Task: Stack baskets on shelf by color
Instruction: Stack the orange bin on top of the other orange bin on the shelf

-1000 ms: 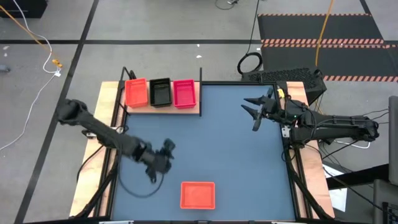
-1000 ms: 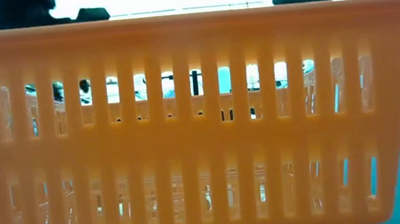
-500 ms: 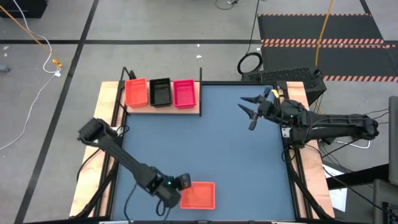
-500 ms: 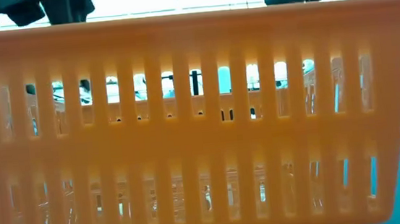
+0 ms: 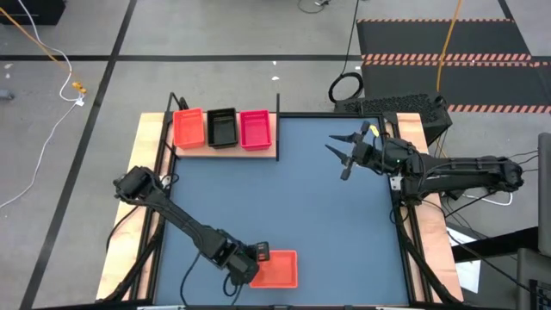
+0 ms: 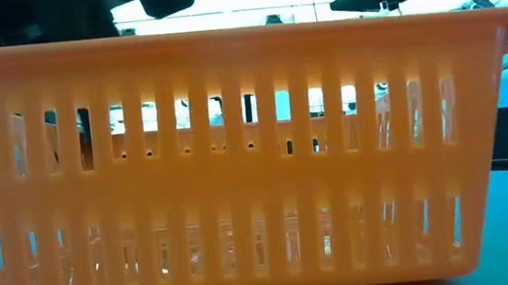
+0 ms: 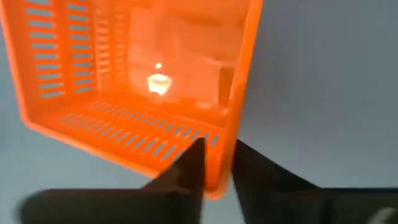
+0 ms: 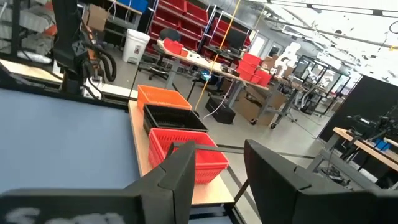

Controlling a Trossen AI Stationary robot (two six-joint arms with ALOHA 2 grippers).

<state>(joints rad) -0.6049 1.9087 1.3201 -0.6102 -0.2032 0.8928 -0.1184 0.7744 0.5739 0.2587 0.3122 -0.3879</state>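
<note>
An orange basket stands on its bottom on the blue tabletop near the near edge and fills the low view. My left gripper is closing on the wall at its far left corner. On the shelf at the far left stand an orange basket, a black basket and a pink-red basket in a row. My right gripper hangs open over the table's right half with nothing between its fingers. My left gripper has the orange basket's wall close to a corner, one finger inside the basket and the other outside. The fingers come steeply from above, slanting in from the table's left. The basket's bottom rests on the table.
The blue tabletop lies bare between the shelf, the orange basket and my right gripper. Black upright posts stand at the shelf's ends. Beyond the table are floor, cables and a workshop with racks.
My left gripper has swung from the table's left middle toward the near edge and right, sunk and rolled, and now straddles the orange basket's corner wall. The basket has shifted and turned slightly in the low view. My right gripper has crept a little toward the table's left.
</note>
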